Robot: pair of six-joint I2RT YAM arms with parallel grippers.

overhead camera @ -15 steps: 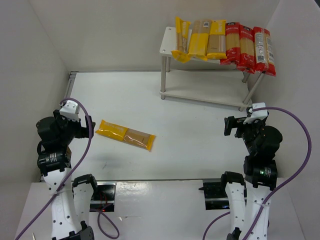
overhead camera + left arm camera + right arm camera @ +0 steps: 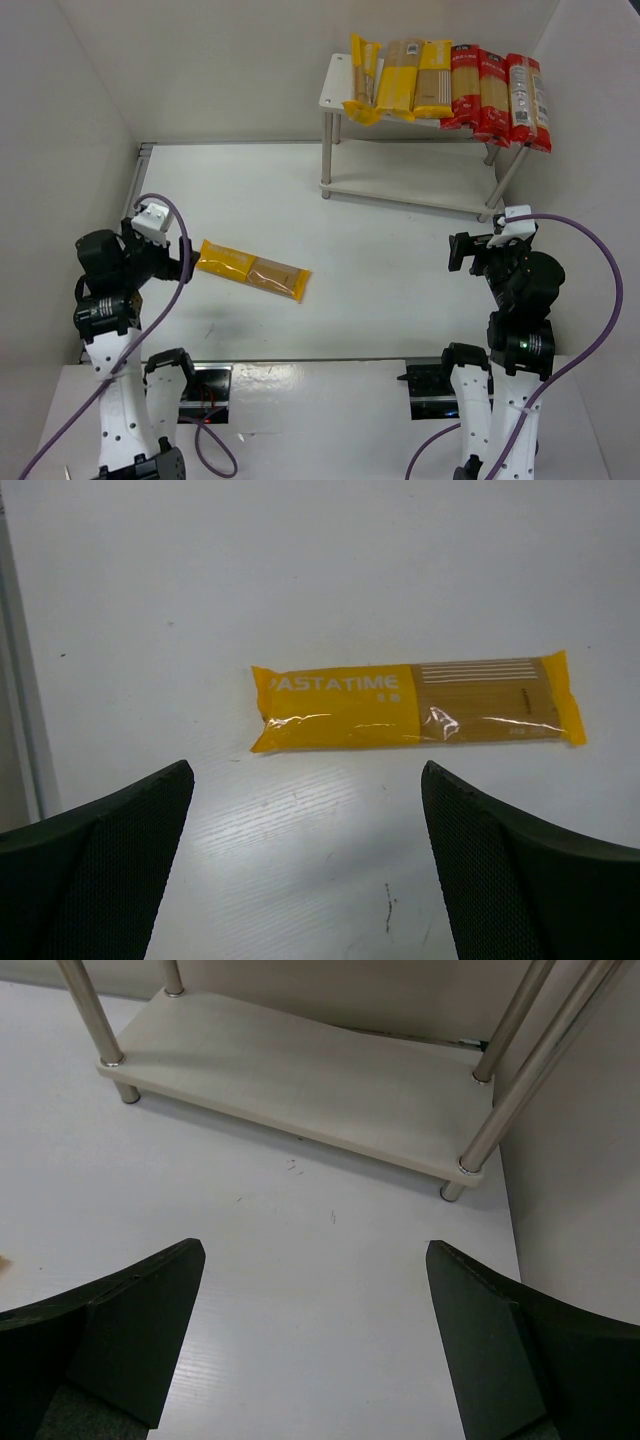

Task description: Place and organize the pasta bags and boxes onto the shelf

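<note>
A yellow pasta packet (image 2: 251, 270) lies flat on the table left of centre; it also shows in the left wrist view (image 2: 415, 701). My left gripper (image 2: 183, 263) is open and empty, just left of the packet's yellow end; in its wrist view (image 2: 305, 865) the packet lies ahead of the jaws. The white two-tier shelf (image 2: 335, 85) stands at the back right. Its top board holds three yellow packets (image 2: 398, 80) and three red packets (image 2: 500, 92). Its lower board (image 2: 300, 1085) is bare. My right gripper (image 2: 458, 252) is open and empty, in front of the shelf.
White walls enclose the table on the left, back and right. The shelf's metal legs (image 2: 515, 1090) stand close to the right wall. The arm bases and purple cables sit at the near edge.
My left gripper has moved right, closer to the yellow packet's left end. The right arm and the packets have not moved.
</note>
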